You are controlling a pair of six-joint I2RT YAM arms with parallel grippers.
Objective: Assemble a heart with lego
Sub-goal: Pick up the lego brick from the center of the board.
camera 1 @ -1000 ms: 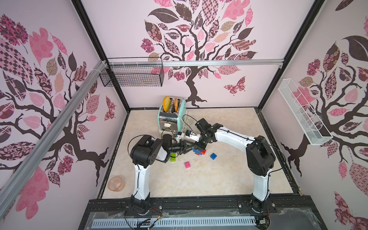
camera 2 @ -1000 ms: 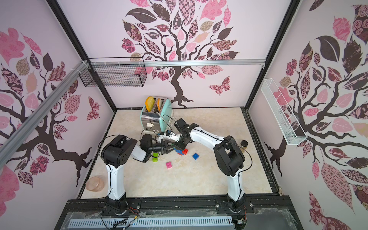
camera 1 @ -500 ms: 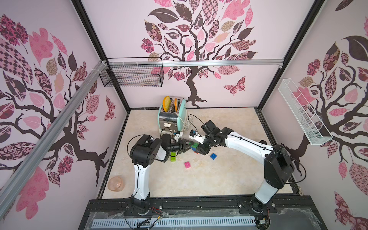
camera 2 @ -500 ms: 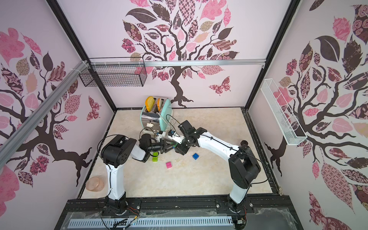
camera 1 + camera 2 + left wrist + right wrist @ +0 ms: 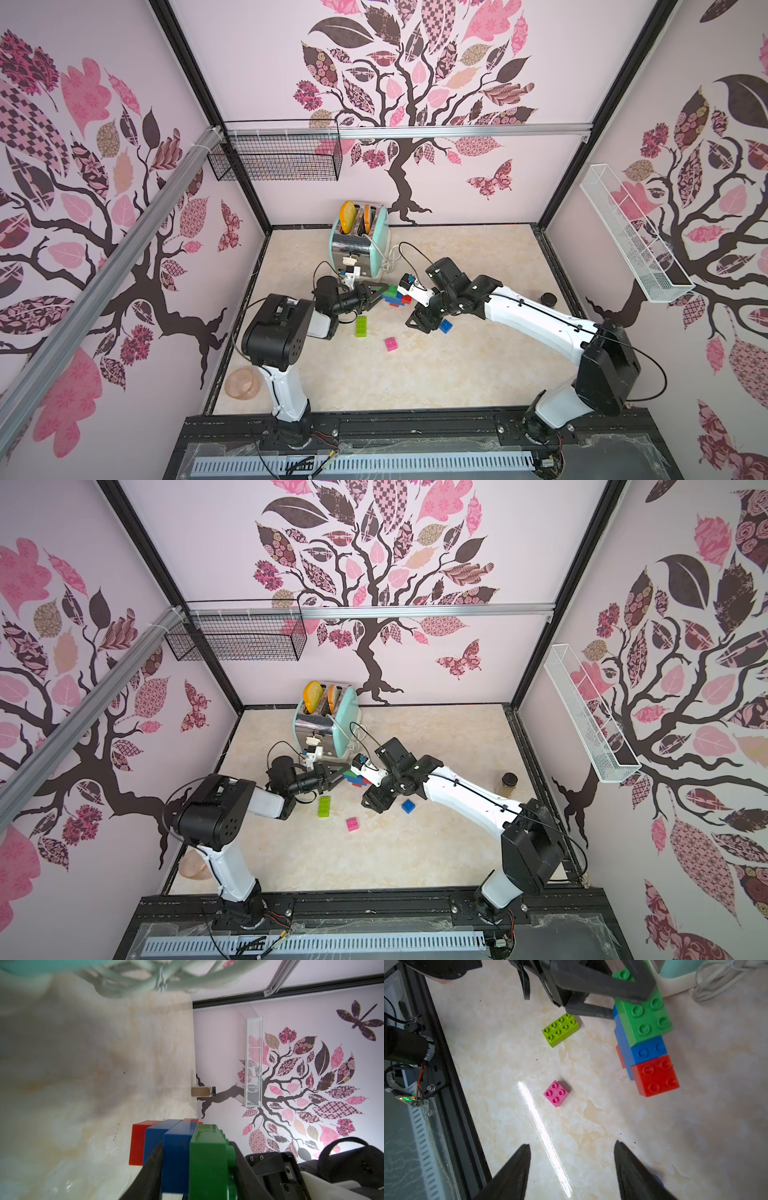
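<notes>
Though tiny above, right wrist shows left tool [image 5: 629, 1003] clamping brick stack [image 5: 646, 1022].

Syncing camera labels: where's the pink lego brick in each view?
In a top view: pink brick lies loose, nearer the robot bases than the lime brick.
In a top view: same spot, beside the lime brick.
Left wrist: not in it.
Right wrist: studs up, apart from the lime brick.
Shared landmark: the green-topped joined stack, in all four.
</notes>
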